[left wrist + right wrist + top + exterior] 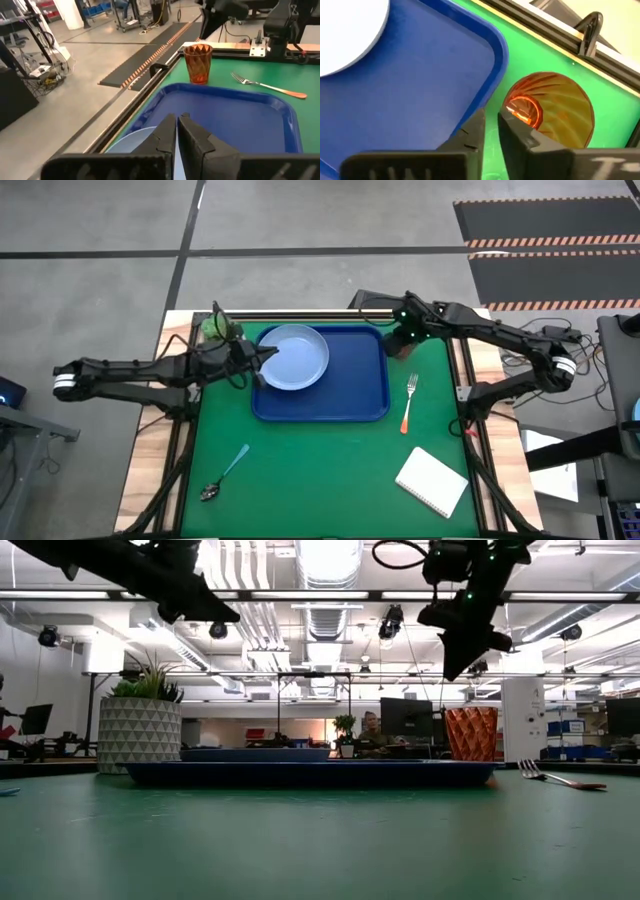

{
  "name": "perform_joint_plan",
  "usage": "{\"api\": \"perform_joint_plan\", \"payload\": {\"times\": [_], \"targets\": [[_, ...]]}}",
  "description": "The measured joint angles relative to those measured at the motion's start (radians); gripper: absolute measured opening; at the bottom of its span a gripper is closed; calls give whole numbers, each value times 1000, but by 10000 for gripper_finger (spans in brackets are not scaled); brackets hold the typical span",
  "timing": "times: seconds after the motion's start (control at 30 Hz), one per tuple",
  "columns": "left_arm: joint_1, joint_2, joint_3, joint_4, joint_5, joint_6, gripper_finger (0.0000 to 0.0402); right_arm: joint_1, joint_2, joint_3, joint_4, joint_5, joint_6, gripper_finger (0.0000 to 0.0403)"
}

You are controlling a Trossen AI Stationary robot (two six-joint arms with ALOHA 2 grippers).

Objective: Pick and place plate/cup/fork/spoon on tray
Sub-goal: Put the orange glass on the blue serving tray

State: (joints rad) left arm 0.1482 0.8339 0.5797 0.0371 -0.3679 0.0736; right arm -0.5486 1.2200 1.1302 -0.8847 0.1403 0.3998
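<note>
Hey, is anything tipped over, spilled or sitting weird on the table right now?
Nothing stands out. The cup stands upright on the green mat beside the tray, the plate lies flat in the tray, and the fork and spoon lie flat on the mat. No spills or damage show.

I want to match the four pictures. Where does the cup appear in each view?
High view: the cup is mostly hidden under the right gripper, just off the tray's far right corner.
Low view: right of centre, upright on the mat, behind the tray's right end.
Left wrist view: upper middle, beyond the tray's far rim.
Right wrist view: lower right, seen from above.
Shared landmark: the tray.
</note>
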Motion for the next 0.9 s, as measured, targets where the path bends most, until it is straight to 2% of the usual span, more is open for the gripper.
{"api": "perform_joint_plan", "payload": {"times": [0.27, 0.43, 0.67, 0.9], "targets": [[0, -23, 3, 51, -8, 69, 0, -17, 84, 1, 7, 15, 55, 136], [0, -22, 2, 60, -8, 124, 0, -25, 137, 6, 8, 17, 55, 170], [0, -19, 8, 68, -9, 172, 0, -27, 195, 6, 7, 17, 59, 180], [0, -18, 3, 122, -10, 187, 0, -28, 235, 6, 6, 19, 61, 165]]}}
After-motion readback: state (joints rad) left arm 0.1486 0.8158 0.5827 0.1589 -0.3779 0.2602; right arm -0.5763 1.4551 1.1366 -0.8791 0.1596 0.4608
